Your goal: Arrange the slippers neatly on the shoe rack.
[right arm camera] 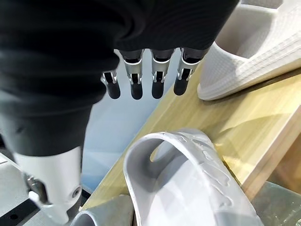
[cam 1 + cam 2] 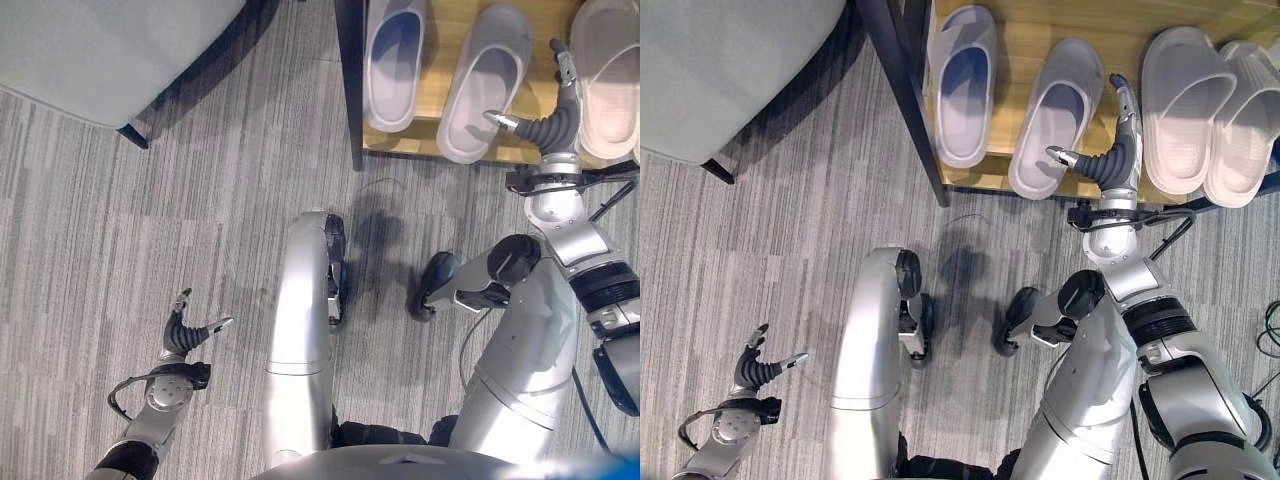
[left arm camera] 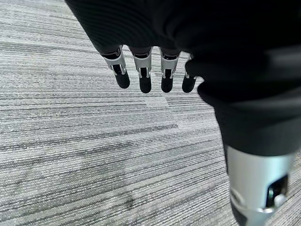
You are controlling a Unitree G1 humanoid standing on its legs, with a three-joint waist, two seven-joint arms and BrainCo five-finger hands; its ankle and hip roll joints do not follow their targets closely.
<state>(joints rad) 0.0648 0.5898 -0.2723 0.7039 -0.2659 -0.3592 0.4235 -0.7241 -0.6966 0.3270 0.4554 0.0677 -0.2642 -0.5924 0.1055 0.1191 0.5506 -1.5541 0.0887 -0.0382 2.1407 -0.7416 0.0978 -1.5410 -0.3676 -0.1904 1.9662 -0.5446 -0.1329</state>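
Note:
Several pale slippers lie on the wooden shoe rack (image 2: 430, 140). A lavender-white one (image 2: 395, 60) lies straight at the left. Beside it a second one (image 2: 485, 85) lies at an angle, its heel at the shelf's front edge. A whiter pair (image 2: 1188, 105) lies side by side at the right. My right hand (image 2: 555, 125) hovers open between the angled slipper and the pair, fingers straight and thumb out over the angled slipper's heel. In the right wrist view the fingers (image 1: 143, 80) hold nothing above that slipper (image 1: 188, 183). My left hand (image 2: 180, 335) hangs open over the carpet at the lower left.
The rack's black post (image 2: 350, 80) stands at its left front corner. A grey upholstered seat (image 2: 100, 50) on a dark leg fills the upper left. Grey striped carpet (image 3: 94, 141) covers the floor before the rack.

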